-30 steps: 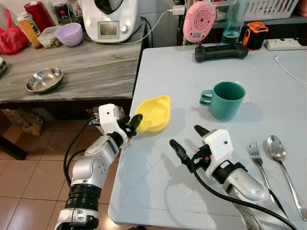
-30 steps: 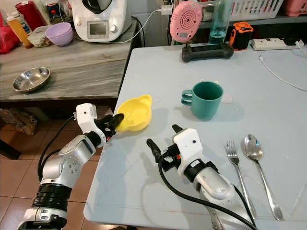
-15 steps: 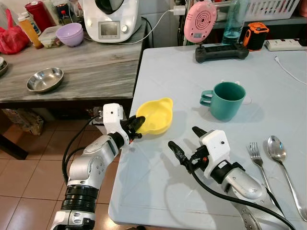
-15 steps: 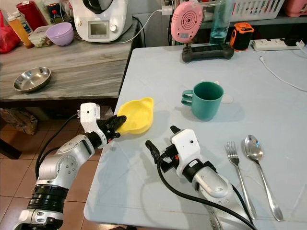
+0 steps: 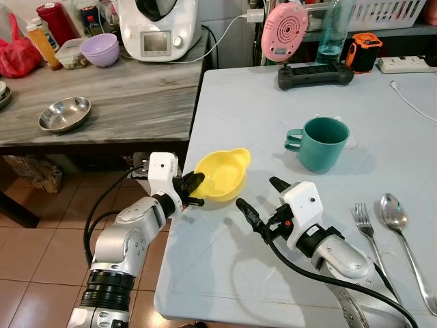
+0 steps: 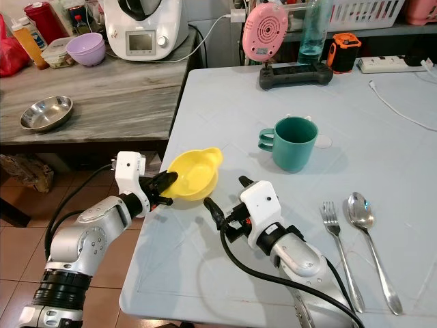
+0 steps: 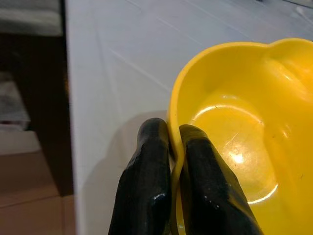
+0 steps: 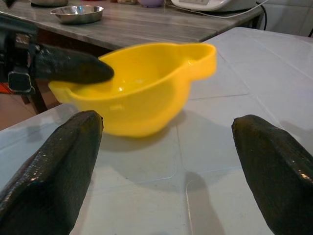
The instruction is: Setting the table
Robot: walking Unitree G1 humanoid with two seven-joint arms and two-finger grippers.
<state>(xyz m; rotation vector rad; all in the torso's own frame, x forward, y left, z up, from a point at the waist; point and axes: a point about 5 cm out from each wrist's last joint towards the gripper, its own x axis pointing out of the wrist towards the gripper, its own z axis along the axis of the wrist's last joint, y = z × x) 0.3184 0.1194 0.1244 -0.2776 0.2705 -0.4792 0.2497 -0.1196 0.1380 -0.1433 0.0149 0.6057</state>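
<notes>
A yellow bowl (image 5: 222,178) with small handles hangs just above the pale blue table (image 5: 225,96) near its left edge. My left gripper (image 5: 193,188) is shut on the bowl's near rim; the left wrist view has both fingers (image 7: 149,161) pinching the rim (image 7: 172,122). My right gripper (image 5: 261,203) is open over the table just right of the bowl (image 8: 146,98), apart from it. A teal mug (image 5: 322,142) stands further back. A fork (image 5: 369,229) and a spoon (image 5: 399,229) lie at the right front.
A grey wooden counter (image 5: 123,102) on the left carries a steel bowl (image 5: 63,113), a purple bowl (image 5: 99,48) and a white kitchen machine (image 5: 160,27). At the table's back are a black controller (image 5: 314,74), a pink speaker (image 5: 283,31), a bottle (image 5: 331,31) and a white cable (image 5: 410,99).
My left gripper has carried the yellow bowl a little to the right and toward the table's front. The right gripper has edged left, closer to the bowl.
</notes>
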